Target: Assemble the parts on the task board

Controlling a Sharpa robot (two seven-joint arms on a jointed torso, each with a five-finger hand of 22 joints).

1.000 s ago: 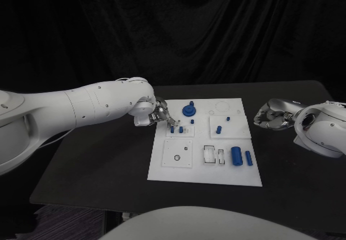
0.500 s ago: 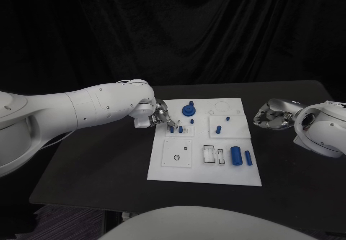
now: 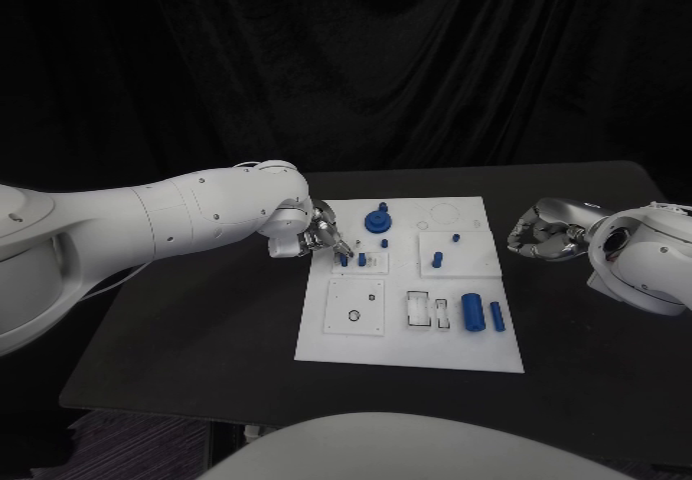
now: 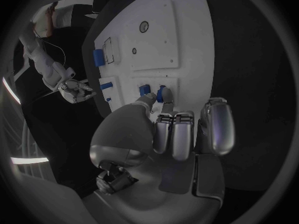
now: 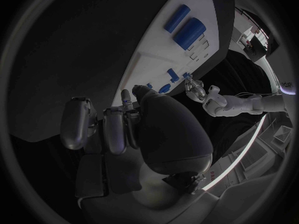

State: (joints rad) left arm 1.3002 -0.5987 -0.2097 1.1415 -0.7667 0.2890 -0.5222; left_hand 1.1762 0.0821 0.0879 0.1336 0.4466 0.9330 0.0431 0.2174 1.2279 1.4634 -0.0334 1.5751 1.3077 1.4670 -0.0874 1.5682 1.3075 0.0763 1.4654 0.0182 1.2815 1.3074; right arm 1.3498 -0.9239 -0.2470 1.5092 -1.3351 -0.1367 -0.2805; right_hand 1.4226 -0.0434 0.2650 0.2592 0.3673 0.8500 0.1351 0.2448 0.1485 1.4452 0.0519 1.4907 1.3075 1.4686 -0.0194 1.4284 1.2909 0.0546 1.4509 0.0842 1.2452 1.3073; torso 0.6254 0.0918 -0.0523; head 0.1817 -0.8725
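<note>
The white task board (image 3: 411, 340) lies mid-table. Two short blue pegs (image 3: 361, 259) stand in its small upper-left plate. My left hand (image 3: 307, 235) reaches in from the board's left edge. In the left wrist view its thumb and a fingertip (image 4: 167, 106) hover over the nearer blue peg (image 4: 163, 91), with the second peg (image 4: 144, 89) just beside it. My right hand (image 3: 544, 232) hovers off the board's right edge, fingers curled in on nothing; the right wrist view shows its palm (image 5: 163, 134) facing the board (image 5: 168, 55).
On the board are a blue knob (image 3: 379, 218), two small pegs (image 3: 437, 259) on the right plate, two blue cylinders (image 3: 473, 310) at lower right, a slotted frame (image 3: 418, 308) and a square plate with a ring hole (image 3: 355, 316). Bare black table (image 3: 202, 330) surrounds it.
My left hand's fingertips have barely moved above the peg at the board's left. The right hand has stayed put.
</note>
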